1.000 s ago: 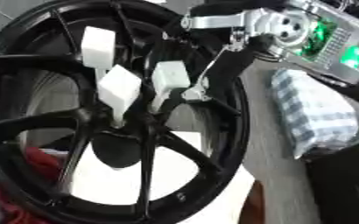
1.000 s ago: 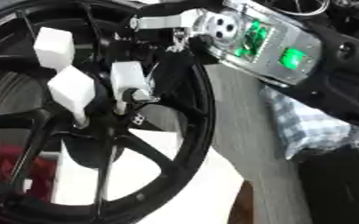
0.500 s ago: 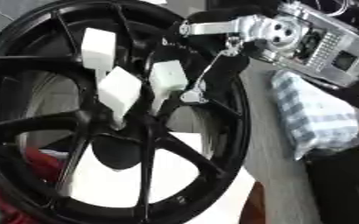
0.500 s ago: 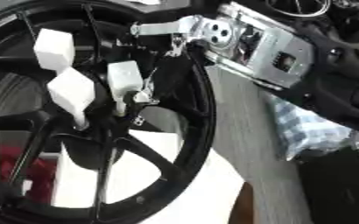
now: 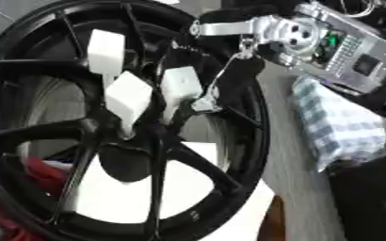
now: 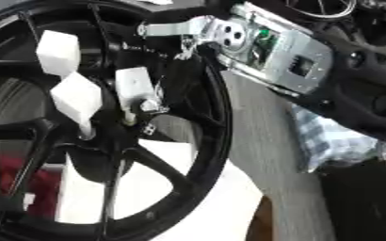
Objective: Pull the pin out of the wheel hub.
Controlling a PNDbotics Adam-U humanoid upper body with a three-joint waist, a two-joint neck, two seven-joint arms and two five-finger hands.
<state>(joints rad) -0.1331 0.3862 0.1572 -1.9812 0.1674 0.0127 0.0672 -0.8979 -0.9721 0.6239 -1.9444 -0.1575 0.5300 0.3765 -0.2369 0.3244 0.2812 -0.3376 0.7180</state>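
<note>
Left eye view: right hand (image 5: 229, 29) reaches over the black wheel (image 5: 258, 141) toward 3 white pins (image 5: 180, 86) (its grip can't be told).

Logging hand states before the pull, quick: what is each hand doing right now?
Left hand: not in view.
Right hand: at the top rim of the black spoked wheel hub; open or shut cannot be told.

Legible text: none. You have small pale markings on a spoke of the black wheel hub (image 5: 147, 155) near the rim, and fine print on the circuit board (image 6: 291, 63) of the right arm; neither can be read.
</note>
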